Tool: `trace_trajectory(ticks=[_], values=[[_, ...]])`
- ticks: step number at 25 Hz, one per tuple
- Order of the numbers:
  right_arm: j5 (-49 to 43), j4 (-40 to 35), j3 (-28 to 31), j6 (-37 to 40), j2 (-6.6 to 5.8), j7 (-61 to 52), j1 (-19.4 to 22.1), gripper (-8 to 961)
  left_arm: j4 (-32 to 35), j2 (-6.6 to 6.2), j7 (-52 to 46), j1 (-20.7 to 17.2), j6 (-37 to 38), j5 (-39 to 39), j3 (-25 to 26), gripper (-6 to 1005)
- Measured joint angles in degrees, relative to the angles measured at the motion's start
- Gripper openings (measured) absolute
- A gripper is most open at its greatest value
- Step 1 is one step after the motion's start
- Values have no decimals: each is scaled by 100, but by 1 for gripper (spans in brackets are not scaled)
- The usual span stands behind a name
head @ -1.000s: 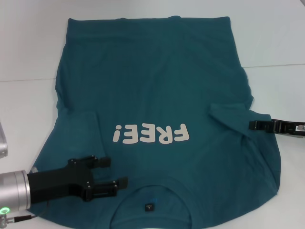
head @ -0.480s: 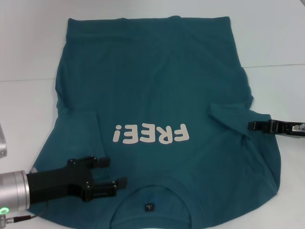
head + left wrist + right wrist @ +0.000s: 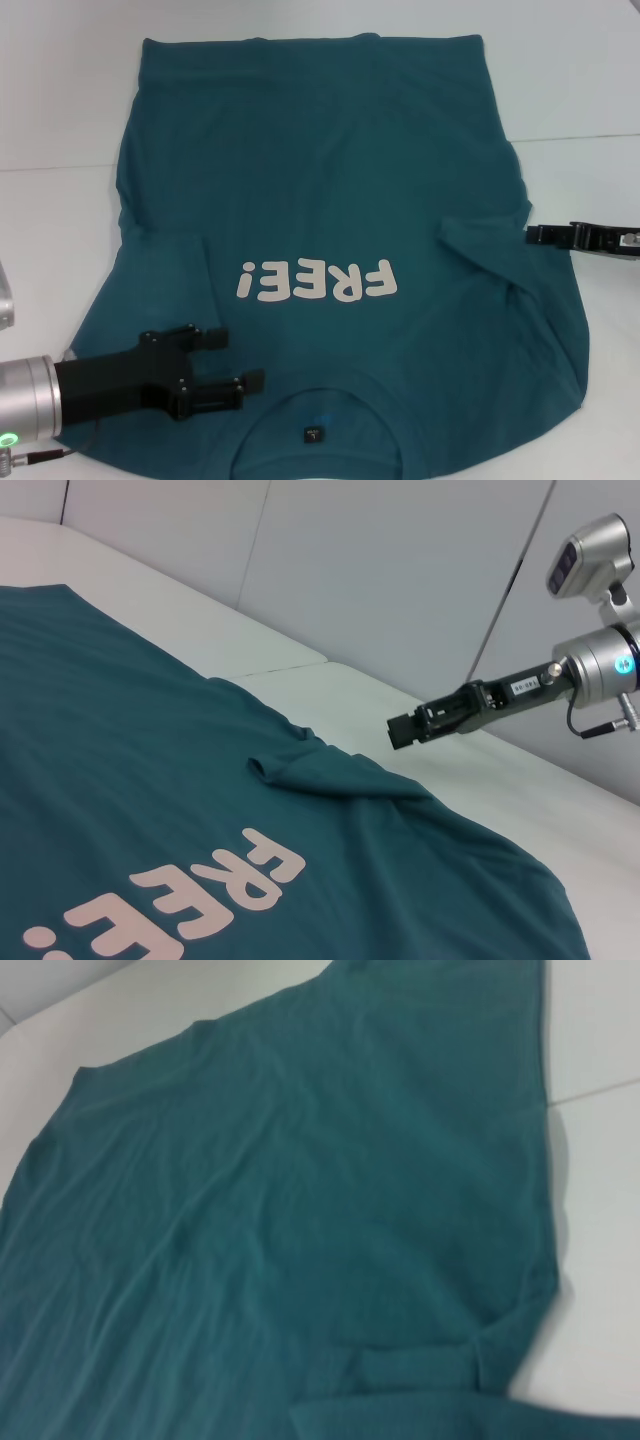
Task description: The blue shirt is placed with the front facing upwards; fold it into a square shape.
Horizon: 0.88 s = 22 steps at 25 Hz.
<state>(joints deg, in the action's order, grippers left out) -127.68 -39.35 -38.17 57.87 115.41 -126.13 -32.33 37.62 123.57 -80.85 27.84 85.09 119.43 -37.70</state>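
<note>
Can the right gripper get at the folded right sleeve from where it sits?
Probably yes. The right gripper sits at the edge of the blue shirt, right beside the folded-in sleeve, with nothing between them. The left gripper is far off near the collar.

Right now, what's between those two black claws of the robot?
Only the blue shirt. In the head view, the left gripper hangs over its near shoulder, the right gripper at its folded-in sleeve; the FREE! lettering lies between them.
</note>
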Motion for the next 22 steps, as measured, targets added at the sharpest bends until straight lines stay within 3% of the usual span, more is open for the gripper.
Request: trace_trajectory(ticks=[14, 22], values=[[-108, 99, -41, -25, 49, -86, -88, 552, 7, -7, 0, 10, 2, 0, 0, 876], [-108, 148, -15, 169, 4, -87, 4, 539, 8, -9, 0, 11, 20, 0, 0, 877]])
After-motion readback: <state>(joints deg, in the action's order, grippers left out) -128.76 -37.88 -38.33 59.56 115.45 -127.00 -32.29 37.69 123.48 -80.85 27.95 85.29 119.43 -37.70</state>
